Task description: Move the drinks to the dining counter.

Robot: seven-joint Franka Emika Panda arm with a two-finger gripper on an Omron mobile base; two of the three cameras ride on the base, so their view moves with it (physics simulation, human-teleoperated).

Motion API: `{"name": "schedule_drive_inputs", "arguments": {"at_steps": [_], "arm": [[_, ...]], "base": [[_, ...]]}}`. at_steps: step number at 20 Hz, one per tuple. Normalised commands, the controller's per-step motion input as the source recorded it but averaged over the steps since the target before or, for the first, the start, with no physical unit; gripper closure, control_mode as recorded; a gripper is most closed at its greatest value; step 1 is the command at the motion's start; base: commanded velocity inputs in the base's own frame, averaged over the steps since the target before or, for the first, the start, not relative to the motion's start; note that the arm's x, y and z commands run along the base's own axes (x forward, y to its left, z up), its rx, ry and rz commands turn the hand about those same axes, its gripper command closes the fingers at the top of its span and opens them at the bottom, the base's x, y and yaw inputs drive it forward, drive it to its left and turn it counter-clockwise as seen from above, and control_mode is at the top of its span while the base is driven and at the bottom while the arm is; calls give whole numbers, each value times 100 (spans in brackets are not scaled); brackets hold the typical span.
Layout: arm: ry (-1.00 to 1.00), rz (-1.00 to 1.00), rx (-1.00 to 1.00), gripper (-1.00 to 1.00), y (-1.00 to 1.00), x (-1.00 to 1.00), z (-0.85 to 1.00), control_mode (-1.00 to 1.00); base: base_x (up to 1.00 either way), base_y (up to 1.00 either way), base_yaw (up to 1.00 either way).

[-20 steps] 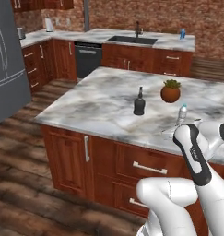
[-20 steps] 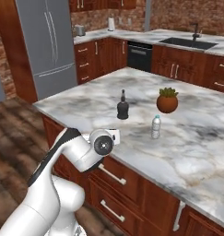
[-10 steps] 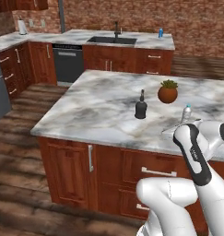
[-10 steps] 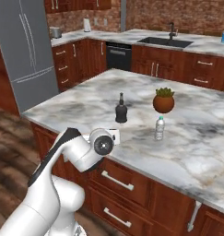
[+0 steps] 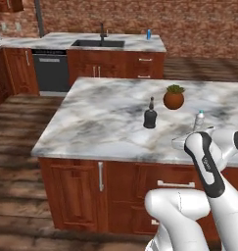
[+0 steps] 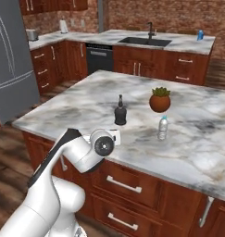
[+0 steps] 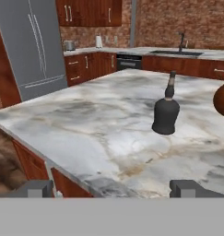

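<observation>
**Approach to the first drink**

While the base nears the island, the released fingers (image 7: 112, 188) face the black bottle (image 7: 166, 112), upright mid-tabletop (image 5: 96, 122) beside the plant pot (image 5: 174, 97); the water bottle (image 6: 163, 127) stands nearer the front edge. Next, judged: advance, then clench the bottle's body.
</observation>
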Motion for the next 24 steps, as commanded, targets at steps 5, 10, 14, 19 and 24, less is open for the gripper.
{"name": "schedule_drive_inputs", "arguments": {"at_steps": [5, 10, 14, 19, 24], "arm": [[0, 0, 0, -100, 0, 0, 0, 100], [0, 0, 0, -100, 0, 0, 0, 100], [0, 0, 0, -100, 0, 0, 0, 100], [0, 0, 0, -100, 0, 0, 0, 100], [0, 0, 0, -100, 0, 0, 0, 100]], "base": [[47, 44, -28], [61, 41, -26], [80, 10, -19], [74, 0, -12], [61, 1, -7]]}}
